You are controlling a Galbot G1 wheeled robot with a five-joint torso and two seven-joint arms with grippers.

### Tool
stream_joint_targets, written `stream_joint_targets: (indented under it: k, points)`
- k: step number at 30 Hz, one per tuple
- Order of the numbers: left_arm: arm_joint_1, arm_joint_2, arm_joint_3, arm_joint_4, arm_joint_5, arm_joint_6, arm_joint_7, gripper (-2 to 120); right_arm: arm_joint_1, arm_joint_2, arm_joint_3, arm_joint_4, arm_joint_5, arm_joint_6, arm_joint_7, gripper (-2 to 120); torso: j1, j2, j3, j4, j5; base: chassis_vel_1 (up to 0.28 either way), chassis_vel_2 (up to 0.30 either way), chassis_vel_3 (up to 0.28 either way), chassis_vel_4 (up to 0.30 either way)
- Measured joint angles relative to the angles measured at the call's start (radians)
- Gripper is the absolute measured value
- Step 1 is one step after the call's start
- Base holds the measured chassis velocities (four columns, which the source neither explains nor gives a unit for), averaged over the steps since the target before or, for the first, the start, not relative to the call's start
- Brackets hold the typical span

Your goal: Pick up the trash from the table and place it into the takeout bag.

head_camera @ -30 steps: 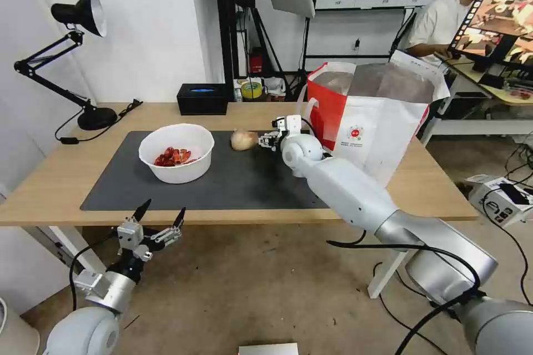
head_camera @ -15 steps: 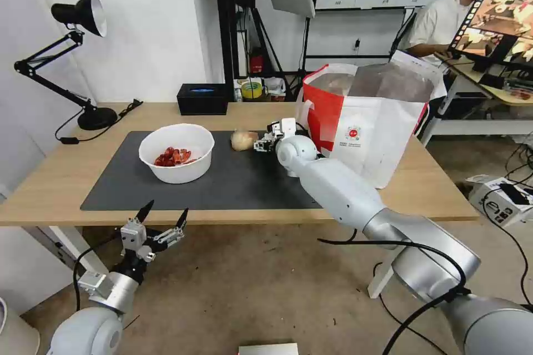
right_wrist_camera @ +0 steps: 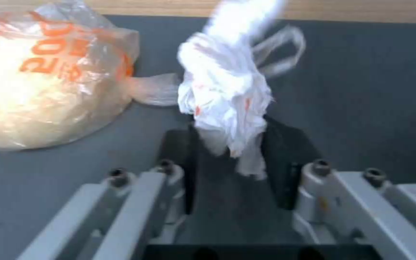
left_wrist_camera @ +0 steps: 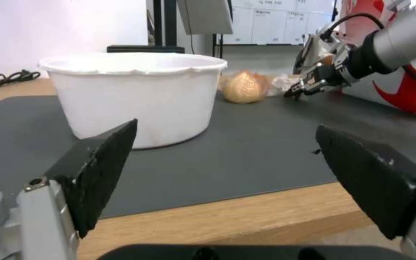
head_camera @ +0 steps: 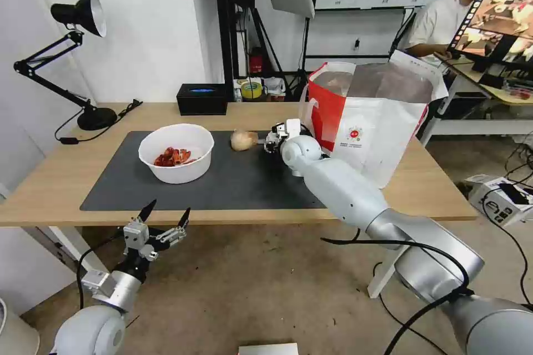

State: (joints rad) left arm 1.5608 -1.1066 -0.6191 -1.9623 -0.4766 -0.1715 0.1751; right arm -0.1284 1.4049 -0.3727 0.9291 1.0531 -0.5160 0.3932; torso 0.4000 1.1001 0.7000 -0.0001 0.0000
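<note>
1. On the dark grey rectangular mat (head_camera: pixel 222 177) of the light-wood table (head_camera: pixel 66 177), the right gripper (right_wrist_camera: pixel 229 162) pinches a crumpled white plastic scrap (right_wrist_camera: pixel 227 97), just beside the tan wad in clear film (head_camera: pixel 243 140); the red-and-white boxy takeout bag (head_camera: pixel 366 133) stands close by on the right.
2. The white round bowl holding red shells (head_camera: pixel 176 153) sits well apart on the mat.
3. At the table's front edge, the left gripper (head_camera: pixel 165 221) is held a little above table-top height with fingers spread.
</note>
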Motion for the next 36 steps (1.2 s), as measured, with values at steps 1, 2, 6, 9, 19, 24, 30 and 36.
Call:
stream_joint_targets:
  k: [1,2,6,9,19,24,30,36]
  points:
    - [0.001,-0.002,0.0,0.002,0.0,-0.003,0.0,100,0.0,0.004,0.003,0.002,0.007,-0.001,0.0,24,0.0,0.0,0.0,0.0,0.0,0.0,0.0,0.0,0.0]
    - [0.001,-0.002,0.0,0.002,0.0,-0.003,0.0,100,0.0,0.004,0.003,0.002,0.007,-0.001,0.0,24,0.0,0.0,0.0,0.0,0.0,0.0,0.0,0.0,0.0]
    - [0.002,-0.004,0.002,0.003,0.0,-0.007,-0.002,100,-0.002,0.009,0.015,0.009,0.014,0.001,-0.011,8,0.0,0.0,0.0,0.0003,0.0,0.0,0.0,0.0,0.0]
    - [0.001,-0.004,0.002,0.003,-0.001,-0.008,-0.004,100,-0.011,0.001,0.02,0.031,0.014,0.026,-0.049,0,0.0,0.0,0.0,0.0002,0.0,0.0,0.0,0.0,0.0]
    - [0.005,-0.003,-0.002,-0.009,-0.007,-0.008,-0.026,100,-0.123,-0.182,0.003,0.4,0.022,0.084,-0.089,0,0.0,0.0,0.0,-0.0001,0.0001,0.0,0.0,0.0,0.0]
    - [0.009,-0.005,-0.004,-0.018,-0.009,-0.008,-0.03,100,-0.271,-0.354,0.072,0.768,-0.004,0.166,-0.127,0,0.0,0.0,0.0,-0.0002,0.0002,0.0,0.0,0.0,0.0]
    - [0.008,-0.005,0.01,-0.019,-0.005,-0.009,-0.033,100,-0.341,-0.483,0.203,0.985,-0.056,0.292,-0.118,0,0.0,0.0,0.0,-0.0002,0.0006,0.0,0.0,0.0,0.0]
    - [0.004,-0.005,0.036,-0.03,0.004,-0.006,-0.05,100,-0.282,-0.59,0.311,1.005,-0.083,0.361,-0.044,0,0.0,0.0,0.0,0.0,0.0,0.0,0.0,0.0,0.0]
